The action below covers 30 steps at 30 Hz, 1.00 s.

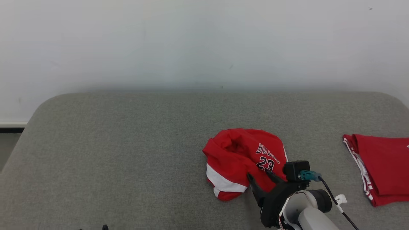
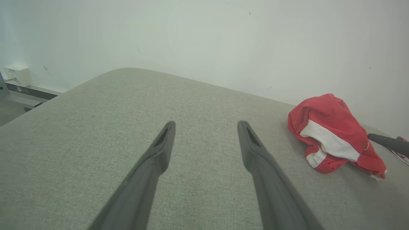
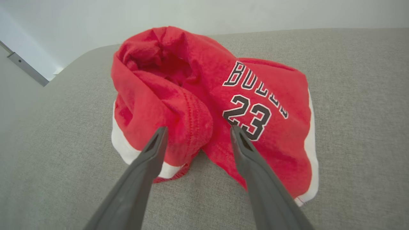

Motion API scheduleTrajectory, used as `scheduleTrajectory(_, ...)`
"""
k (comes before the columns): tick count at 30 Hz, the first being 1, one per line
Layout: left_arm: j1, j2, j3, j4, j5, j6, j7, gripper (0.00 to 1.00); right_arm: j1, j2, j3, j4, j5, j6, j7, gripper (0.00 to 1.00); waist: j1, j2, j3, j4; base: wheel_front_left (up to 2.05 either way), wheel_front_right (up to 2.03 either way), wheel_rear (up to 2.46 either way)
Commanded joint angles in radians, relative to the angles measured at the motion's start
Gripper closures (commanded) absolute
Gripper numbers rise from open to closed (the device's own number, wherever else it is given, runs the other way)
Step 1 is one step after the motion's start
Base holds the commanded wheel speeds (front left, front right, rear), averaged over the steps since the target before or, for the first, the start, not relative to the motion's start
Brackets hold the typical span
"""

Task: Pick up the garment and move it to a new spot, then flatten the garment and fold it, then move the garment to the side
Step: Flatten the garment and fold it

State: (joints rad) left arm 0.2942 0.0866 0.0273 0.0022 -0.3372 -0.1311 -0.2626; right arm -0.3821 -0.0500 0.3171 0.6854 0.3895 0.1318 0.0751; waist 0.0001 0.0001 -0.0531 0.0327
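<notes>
1. Head view: crumpled red garment (image 1: 244, 163) at about 5 o'clock on the grey padded surface (image 1: 127, 143), white trim along its near-left edge, "BULLS 23" facing up. At the cloth's 5 o'clock edge, the right gripper (image 1: 258, 174), fingers spread wide, tips over the fabric, gripping nothing. Well apart at 3 o'clock, a second red garment (image 1: 383, 166), folded flat.
2. Left wrist view: the left gripper (image 2: 207, 124) fully spread above bare surface, empty. Garment at 3 o'clock, seen side-on with its white band forward; one dark finger (image 2: 386, 143) of the other arm just past it. Added from this angle: a white wall box (image 2: 17, 75) at 9 o'clock.
3. Right wrist view: close detail of the lettering, a stitched hem and a hollow fold at 11 o'clock. Wide-parted fingers astride the garment's near edge; touching cloth or not, impossible to tell.
</notes>
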Motion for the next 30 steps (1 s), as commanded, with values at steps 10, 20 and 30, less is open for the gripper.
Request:
scheduleTrajectory(10, 0.014, -0.003, -0.009, -0.019, 0.017, 0.001, -0.002, 0.0, -0.079, -0.001, 0.059, 0.155, 0.054, -0.003, -0.032, 0.0, -0.0001, -0.0001, 0.032, 0.061, 0.0, 0.0, 0.0)
scheduleTrajectory(20, 0.023, -0.009, -0.016, -0.021, 0.02, 0.001, -0.002, 0.0, -0.153, 0.0, 0.142, 0.183, 0.081, -0.003, -0.137, 1.0, -0.0001, -0.0001, 0.037, 0.082, 0.0, 0.0, 0.0)
scheduleTrajectory(30, 0.031, -0.02, 0.0, -0.019, 0.019, 0.001, -0.002, 0.0, -0.279, -0.001, 0.291, 0.011, 0.165, -0.003, -0.21, 1.0, -0.0001, -0.0001, 0.009, 0.07, 0.0, 0.0, 0.0)
